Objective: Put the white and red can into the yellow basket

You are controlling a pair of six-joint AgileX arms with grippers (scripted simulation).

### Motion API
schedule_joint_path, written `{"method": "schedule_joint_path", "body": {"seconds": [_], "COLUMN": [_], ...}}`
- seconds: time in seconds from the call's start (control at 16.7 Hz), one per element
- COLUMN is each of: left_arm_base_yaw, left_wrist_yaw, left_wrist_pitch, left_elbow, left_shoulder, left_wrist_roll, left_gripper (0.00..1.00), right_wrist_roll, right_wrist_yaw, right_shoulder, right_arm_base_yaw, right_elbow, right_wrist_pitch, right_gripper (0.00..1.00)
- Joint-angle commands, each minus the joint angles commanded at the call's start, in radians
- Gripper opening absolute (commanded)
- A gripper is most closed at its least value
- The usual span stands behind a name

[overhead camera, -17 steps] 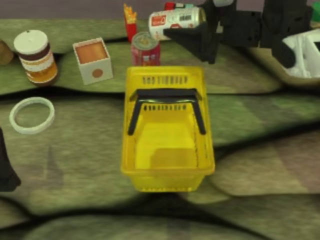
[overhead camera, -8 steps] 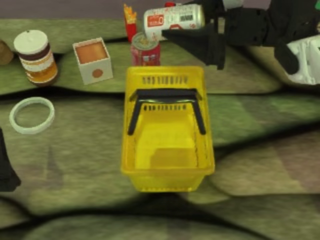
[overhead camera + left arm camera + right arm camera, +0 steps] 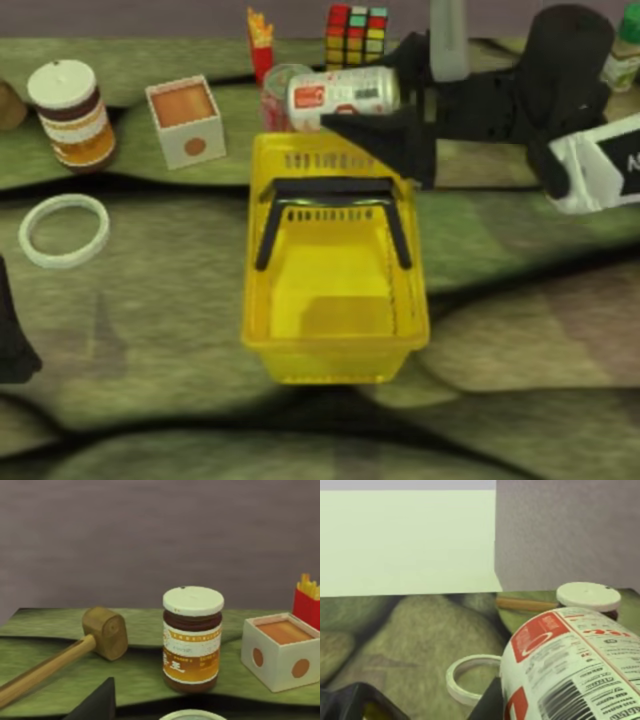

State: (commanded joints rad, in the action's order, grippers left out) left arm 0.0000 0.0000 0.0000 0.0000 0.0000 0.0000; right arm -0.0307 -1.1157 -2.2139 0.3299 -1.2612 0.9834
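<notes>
The white and red can (image 3: 343,93) lies on its side in the air, just over the far rim of the yellow basket (image 3: 254,290). My right gripper (image 3: 398,100) is shut on it, reaching in from the right, with one dark finger (image 3: 385,140) over the basket's far right corner. In the right wrist view the can (image 3: 570,670) fills the near corner beside one finger (image 3: 490,705); the other finger is hidden behind it. The basket stands mid-table, black handle (image 3: 335,190) folded across it, with nothing inside. My left gripper (image 3: 12,340) is parked at the table's left edge, open.
A mostly red can (image 3: 278,88) stands behind the basket, partly hidden by the held can. A jar (image 3: 70,110), white box (image 3: 185,120), fries carton (image 3: 260,40) and colour cube (image 3: 357,32) line the back. A white ring (image 3: 63,230) lies left.
The right gripper has carried the can from the back of the table toward the basket's far rim, uncovering the colour cube. The left arm has not moved.
</notes>
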Motion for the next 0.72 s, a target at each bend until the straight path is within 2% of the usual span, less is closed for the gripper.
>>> {"method": "schedule_joint_path", "body": {"seconds": [0.18,0.48,0.72], "left_arm_base_yaw": [0.0,0.0,0.0], "left_wrist_yaw": [0.0,0.0,0.0], "left_wrist_pitch": [0.0,0.0,0.0], "left_elbow": [0.0,0.0,0.0], "left_shoulder": [0.0,0.0,0.0], "left_wrist_roll": [0.0,0.0,0.0], "left_gripper": [1.0,1.0,1.0], "right_wrist_roll": [0.001,0.002,0.002], "right_wrist_yaw": [0.002,0.003,0.003], "right_shoulder": [-0.072,-0.086,-0.086], "right_arm_base_yaw": [0.004,0.004,0.004], "right_elbow": [0.031,0.037,0.037], "right_wrist_pitch": [0.1,0.115,0.115], "right_gripper": [0.0,0.0,0.3]}}
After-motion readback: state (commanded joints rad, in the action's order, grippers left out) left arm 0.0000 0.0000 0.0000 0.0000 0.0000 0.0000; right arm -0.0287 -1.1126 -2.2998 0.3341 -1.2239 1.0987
